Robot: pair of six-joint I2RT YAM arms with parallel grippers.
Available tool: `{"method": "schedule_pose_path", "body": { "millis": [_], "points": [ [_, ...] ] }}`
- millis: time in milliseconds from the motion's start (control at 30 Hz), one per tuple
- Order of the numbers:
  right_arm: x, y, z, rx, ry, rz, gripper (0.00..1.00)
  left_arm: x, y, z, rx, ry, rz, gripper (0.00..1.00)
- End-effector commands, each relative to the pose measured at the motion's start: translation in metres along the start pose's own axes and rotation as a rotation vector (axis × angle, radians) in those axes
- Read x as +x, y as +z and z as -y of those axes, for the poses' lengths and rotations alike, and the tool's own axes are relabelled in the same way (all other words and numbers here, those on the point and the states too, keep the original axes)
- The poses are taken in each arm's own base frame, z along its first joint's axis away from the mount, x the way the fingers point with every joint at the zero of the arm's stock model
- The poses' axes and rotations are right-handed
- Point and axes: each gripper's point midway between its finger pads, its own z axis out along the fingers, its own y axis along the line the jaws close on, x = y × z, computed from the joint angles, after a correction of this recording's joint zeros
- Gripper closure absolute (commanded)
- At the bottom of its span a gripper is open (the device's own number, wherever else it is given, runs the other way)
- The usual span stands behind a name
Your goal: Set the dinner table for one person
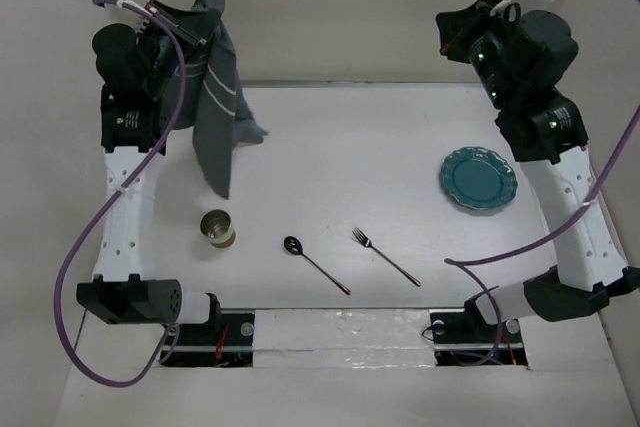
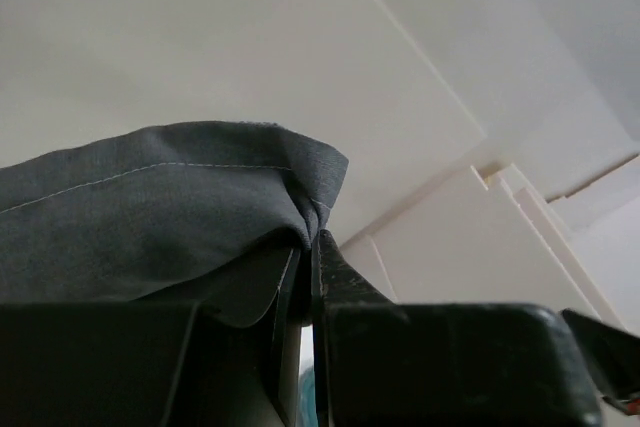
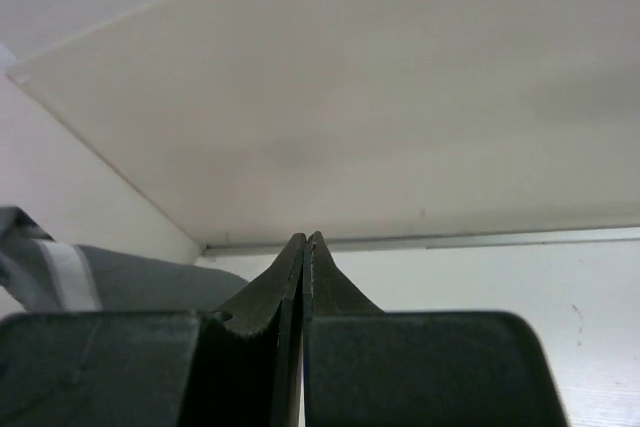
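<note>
Dinner table (image 1: pixel 340 137) fills the overhead view, white, with a grey placemat (image 1: pixel 215 107) dangling over its far-left part. Left wrist: left gripper (image 2: pixel 311 247) clamps the placemat's edge. Right wrist: right gripper (image 3: pixel 305 242) pressed together, empty.

no readable text, labels or signs anywhere

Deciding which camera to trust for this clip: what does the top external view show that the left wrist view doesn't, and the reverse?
Only top external: most of the dinner table, the whole teal plate, fork, spoon and metal cup, plus the striped placemat hanging down lengthwise. Only left wrist: the close-up pinch, the fingers shut on a stitched fold. Both: the placemat gripped by the left gripper.
</note>
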Motion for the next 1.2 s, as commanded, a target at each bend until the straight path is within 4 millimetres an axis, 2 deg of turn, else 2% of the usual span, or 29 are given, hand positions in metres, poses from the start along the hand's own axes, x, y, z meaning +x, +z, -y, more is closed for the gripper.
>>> {"method": "schedule_pose_path", "body": {
  "millis": [0,33,67,100,133,167,200,367,400,433,500,533,567,600,633,700,733,767,800,833,867,900,933,967,1000,1033,1100,1133,1167],
  "points": [
    [0.134,0.020,0.006,-0.032,-0.049,-0.343,1.00,0.005,-0.010,-0.007,-0.004,-0.008,0.032,1.00],
    [0.152,0.023,-0.008,-0.088,-0.028,-0.350,1.00,0.011,-0.010,-0.017,-0.023,-0.022,0.029,1.00],
    [0.198,0.019,-0.007,-0.116,-0.016,-0.451,1.00,0.016,-0.008,-0.021,-0.009,-0.026,0.023,1.00],
    [0.212,0.021,-0.003,-0.106,-0.001,-0.472,1.00,0.028,0.000,-0.042,-0.038,-0.042,-0.008,1.00],
    [0.224,0.022,-0.011,-0.138,0.027,-0.491,1.00,0.034,0.005,-0.049,-0.047,-0.053,-0.025,1.00],
    [0.237,0.023,-0.009,-0.142,0.030,-0.519,1.00,0.039,0.010,-0.046,-0.020,-0.063,-0.042,1.00],
    [0.243,0.024,-0.008,-0.141,0.026,-0.530,1.00,0.043,0.020,-0.052,-0.015,-0.078,-0.053,1.00],
    [0.249,0.026,-0.001,-0.135,-0.003,-0.558,1.00,0.051,0.060,0.006,0.170,-0.137,-0.072,1.00],
    [0.245,0.027,0.003,-0.128,-0.006,-0.549,1.00,0.042,0.074,0.024,0.215,-0.126,-0.060,1.00],
    [0.234,0.027,0.007,-0.120,-0.019,-0.528,1.00,0.039,0.084,0.060,0.309,-0.164,-0.070,1.00],
    [0.233,0.026,0.007,-0.120,-0.024,-0.527,1.00,0.035,0.085,0.070,0.355,-0.169,-0.060,1.00],
    [0.230,0.027,0.013,-0.108,-0.025,-0.525,1.00,0.028,0.082,0.080,0.385,-0.184,-0.049,1.00],
    [0.224,0.029,0.017,-0.102,-0.032,-0.514,1.00,0.025,0.081,0.081,0.385,-0.179,-0.037,1.00],
    [0.224,0.029,0.017,-0.104,-0.034,-0.515,1.00,0.019,0.075,0.087,0.391,-0.168,-0.021,1.00],
    [0.225,0.030,0.025,-0.083,-0.038,-0.525,1.00,0.022,0.073,0.083,0.375,-0.161,-0.020,1.00],
    [0.219,0.033,0.031,-0.069,-0.043,-0.513,0.99,0.010,0.060,0.079,0.372,-0.137,0.023,1.00],
    [0.219,0.034,0.037,-0.053,-0.046,-0.515,0.98,0.024,0.061,0.056,0.327,-0.152,-0.001,1.00],
    [0.221,0.035,0.040,-0.043,-0.052,-0.520,0.95,0.029,0.057,0.046,0.319,-0.146,-0.013,1.00],
    [0.222,0.036,0.047,-0.023,-0.058,-0.523,0.92,0.026,0.044,0.045,0.318,-0.131,-0.002,1.00],
    [0.226,0.036,0.052,-0.005,-0.066,-0.531,0.89,0.056,0.045,0.009,0.244,-0.152,-0.053,1.00],
    [0.229,0.036,0.060,0.032,-0.078,-0.529,0.83,0.066,0.040,-0.006,0.223,-0.143,-0.062,1.00],
    [0.251,0.030,0.075,0.075,-0.086,-0.574,0.75,0.104,0.019,-0.051,0.136,-0.163,-0.118,1.00],
    [0.252,0.030,0.075,0.076,-0.086,-0.574,0.75,0.104,0.019,-0.051,0.135,-0.163,-0.118,1.00],
    [0.259,0.029,0.085,0.109,-0.075,-0.587,0.65,0.120,0.013,-0.069,0.097,-0.173,-0.141,1.00],
    [0.265,0.026,0.098,0.155,-0.080,-0.593,0.60,0.128,0.003,-0.076,0.083,-0.166,-0.146,1.00],
    [0.285,0.019,0.112,0.195,-0.085,-0.630,0.57,0.159,-0.007,-0.111,0.009,-0.187,-0.197,1.00],
    [0.304,0.012,0.131,0.257,-0.082,-0.658,0.48,0.185,-0.020,-0.135,-0.037,-0.189,-0.246,1.00],
    [0.325,0.004,0.142,0.275,-0.089,-0.696,0.45,0.209,-0.032,-0.159,-0.093,-0.214,-0.290,1.00],
    [0.337,0.000,0.152,0.307,-0.078,-0.720,0.43,0.219,-0.037,-0.168,-0.108,-0.221,-0.306,1.00]
  ]
}}
